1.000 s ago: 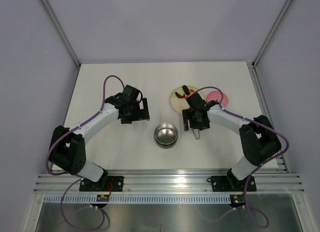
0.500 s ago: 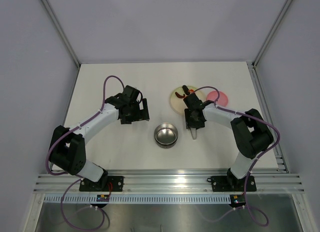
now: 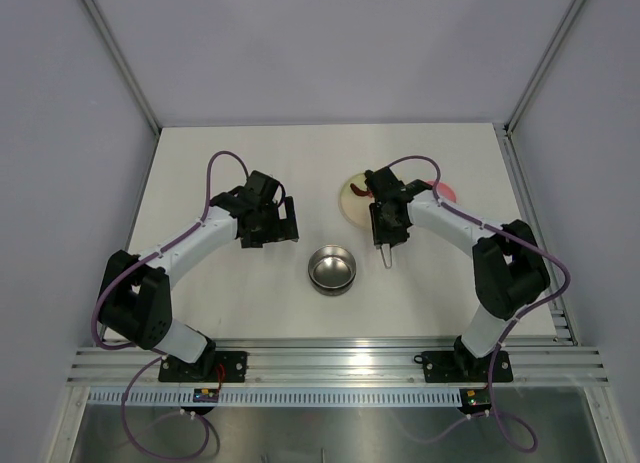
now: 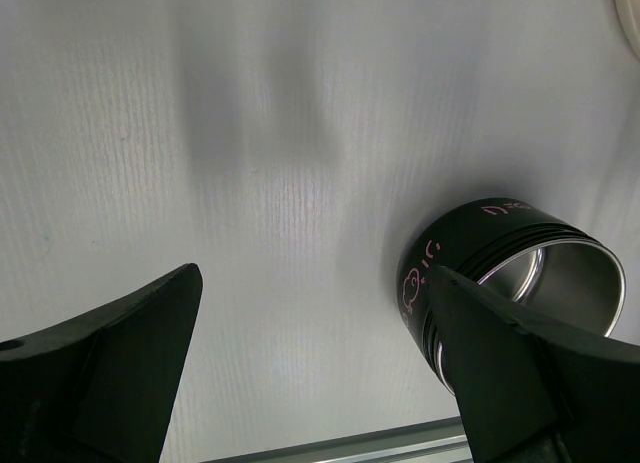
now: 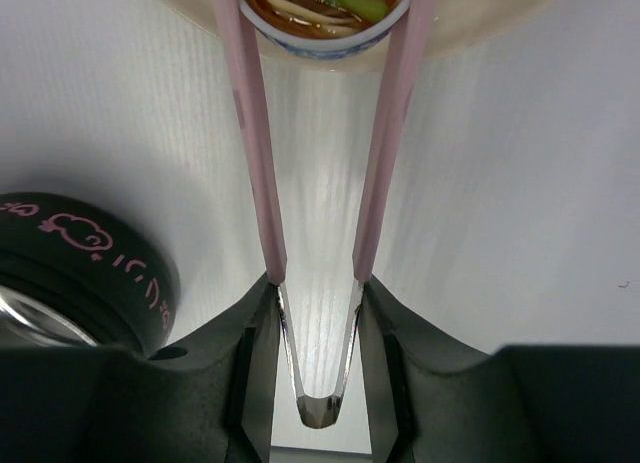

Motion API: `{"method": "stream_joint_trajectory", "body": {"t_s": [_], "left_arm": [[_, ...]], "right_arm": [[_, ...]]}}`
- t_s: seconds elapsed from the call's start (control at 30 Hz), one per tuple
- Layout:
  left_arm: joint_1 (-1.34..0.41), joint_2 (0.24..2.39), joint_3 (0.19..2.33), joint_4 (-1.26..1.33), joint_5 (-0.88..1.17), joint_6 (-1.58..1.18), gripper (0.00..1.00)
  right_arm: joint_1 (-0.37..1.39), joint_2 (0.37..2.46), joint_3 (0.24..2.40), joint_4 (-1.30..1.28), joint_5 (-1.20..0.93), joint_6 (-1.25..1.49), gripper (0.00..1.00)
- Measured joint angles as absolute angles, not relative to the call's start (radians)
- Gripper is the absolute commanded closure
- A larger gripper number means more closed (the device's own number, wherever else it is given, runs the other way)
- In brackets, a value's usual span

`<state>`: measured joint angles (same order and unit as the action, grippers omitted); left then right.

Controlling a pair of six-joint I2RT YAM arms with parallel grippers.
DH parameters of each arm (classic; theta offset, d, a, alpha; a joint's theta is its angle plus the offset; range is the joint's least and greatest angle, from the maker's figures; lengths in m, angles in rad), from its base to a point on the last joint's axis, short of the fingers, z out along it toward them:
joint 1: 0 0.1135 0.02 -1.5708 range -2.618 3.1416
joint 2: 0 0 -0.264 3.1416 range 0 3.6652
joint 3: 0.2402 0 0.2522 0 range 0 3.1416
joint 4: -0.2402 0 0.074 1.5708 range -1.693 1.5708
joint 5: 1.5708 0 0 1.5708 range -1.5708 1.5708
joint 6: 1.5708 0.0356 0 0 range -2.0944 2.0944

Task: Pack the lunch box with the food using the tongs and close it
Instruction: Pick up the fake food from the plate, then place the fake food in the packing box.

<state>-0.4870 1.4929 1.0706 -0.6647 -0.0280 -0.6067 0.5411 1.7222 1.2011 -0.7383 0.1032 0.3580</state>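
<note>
My right gripper (image 5: 318, 293) is shut on the tongs (image 5: 252, 143), fingers pressing both slim pink arms near their steel joined end. The tong tips straddle a small toy bowl of noodles (image 5: 325, 8) on the cream plate (image 5: 480, 28). From above, the right gripper (image 3: 385, 226) sits at the plate's near edge, and a dark red sausage piece (image 3: 357, 191) lies toward the plate's far left edge. The lunch box (image 3: 332, 269) is a shiny steel bowl at the table's middle; it appears lower left (image 5: 90, 273) in the right wrist view. My left gripper (image 3: 280, 221) hangs open and empty to the left of the lunch box (image 4: 500, 258).
The pink lid (image 3: 446, 191) lies right of the plate (image 3: 347, 205), partly behind the right arm. A metal rail runs along the table's near edge (image 3: 320, 361). Grey walls close in the back and both sides.
The right gripper has closed in on the tongs and carried them away from me toward the plate. The left arm has not moved.
</note>
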Motion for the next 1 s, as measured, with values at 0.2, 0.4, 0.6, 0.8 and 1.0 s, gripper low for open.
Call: {"method": "stream_joint_trajectory", "body": {"t_s": [0.2,0.4,0.6,0.8,1.0], "left_arm": [[-0.487,1.493,1.070,-0.664,-0.028,-0.607,0.01],[-0.487,1.493,1.069,-0.664,-0.030,-0.607,0.01],[-0.487,1.493,1.053,-0.661,-0.030,-0.607,0.01],[-0.487,1.493,1.053,-0.660,-0.031,-0.607,0.01],[-0.487,1.493,1.053,-0.660,-0.031,-0.606,0.01]], "right_arm": [[0.540,1.686,1.288,-0.820,0.073,0.354,0.88],[0.540,1.672,1.318,-0.849,0.050,0.349,0.89],[0.540,1.667,1.318,-0.878,0.008,0.339,0.91],[0.541,1.597,1.318,-0.929,-0.047,0.316,0.92],[0.567,1.485,1.320,-1.009,-0.084,0.276,0.92]]}}
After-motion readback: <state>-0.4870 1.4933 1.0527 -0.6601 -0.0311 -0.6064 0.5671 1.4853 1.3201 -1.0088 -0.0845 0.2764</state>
